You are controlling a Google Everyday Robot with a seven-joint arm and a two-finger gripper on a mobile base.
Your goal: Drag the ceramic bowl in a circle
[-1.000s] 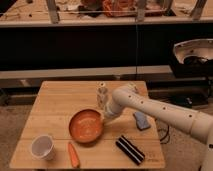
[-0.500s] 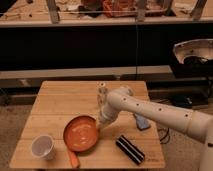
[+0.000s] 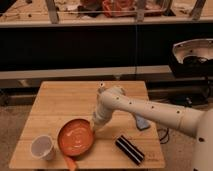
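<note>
Camera view: the ceramic bowl covers most of an orange carrot, leaving only its lower end showing at the table's front edge. A blue object sits partly behind the arm. The gripper meets the bowl's right rim; how wide it stands cannot be told. The white arm reaches in from the right and bends down at the wrist. The bowl rests front-left on the wooden table, beside a white cup. A black striped bar lies front-right.
</note>
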